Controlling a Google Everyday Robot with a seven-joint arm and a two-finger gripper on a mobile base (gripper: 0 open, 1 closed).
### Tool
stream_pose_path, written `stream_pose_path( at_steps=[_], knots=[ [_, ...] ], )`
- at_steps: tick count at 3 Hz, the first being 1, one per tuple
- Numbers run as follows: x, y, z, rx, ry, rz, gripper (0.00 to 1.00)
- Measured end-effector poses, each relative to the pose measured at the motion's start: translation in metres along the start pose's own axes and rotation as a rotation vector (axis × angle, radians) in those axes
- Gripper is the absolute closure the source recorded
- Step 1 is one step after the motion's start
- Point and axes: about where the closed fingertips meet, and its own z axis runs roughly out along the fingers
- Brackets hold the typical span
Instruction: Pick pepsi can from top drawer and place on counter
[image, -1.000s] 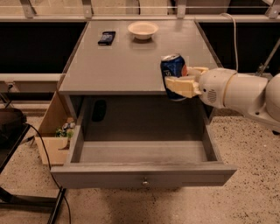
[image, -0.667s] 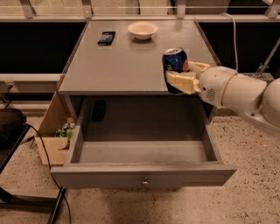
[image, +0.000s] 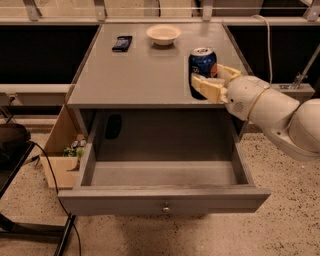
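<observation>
The pepsi can (image: 202, 63), dark blue with a silver top, stands upright over the right front part of the counter (image: 145, 70). My gripper (image: 211, 80), cream-coloured on a white arm from the right, is shut on the can, one finger in front of it and one behind. I cannot tell whether the can's base touches the counter. The top drawer (image: 162, 200) is pulled wide open below, a dark oval object at its back left, with a small round knob on its front panel.
A cream bowl (image: 163, 34) and a flat black device (image: 122, 43) sit at the back of the counter. A wooden box (image: 62, 167) with small items stands on the speckled floor at the left, next to black cables. A cable hangs at the right.
My gripper has carried the can up and further back over the counter, and the can has come upright from a tilt.
</observation>
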Motion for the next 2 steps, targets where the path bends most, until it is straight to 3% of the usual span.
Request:
stream_pose_path(
  at_steps=[2],
  knots=[
    [0.006,-0.019,0.022,-0.002,-0.130,0.001,1.00]
  ],
)
